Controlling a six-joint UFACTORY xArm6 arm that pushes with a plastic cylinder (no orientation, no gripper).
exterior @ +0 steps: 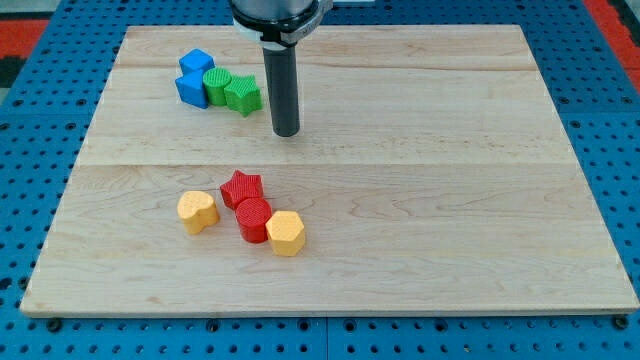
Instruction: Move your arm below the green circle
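My tip (286, 131) just right of green star (243, 95), green circle (217, 86); bare rod end effector, holding nothing.

My tip (287, 131) ends a smooth, matt dark rod. The board (420, 200) is pale wood with visible grain, satin-smooth. The green circle (217, 86), red star (242, 186) and yellow hexagon (286, 233) look like matt plastic with finely ribbed faces. Around it, the blue base (610, 120) is perforated.
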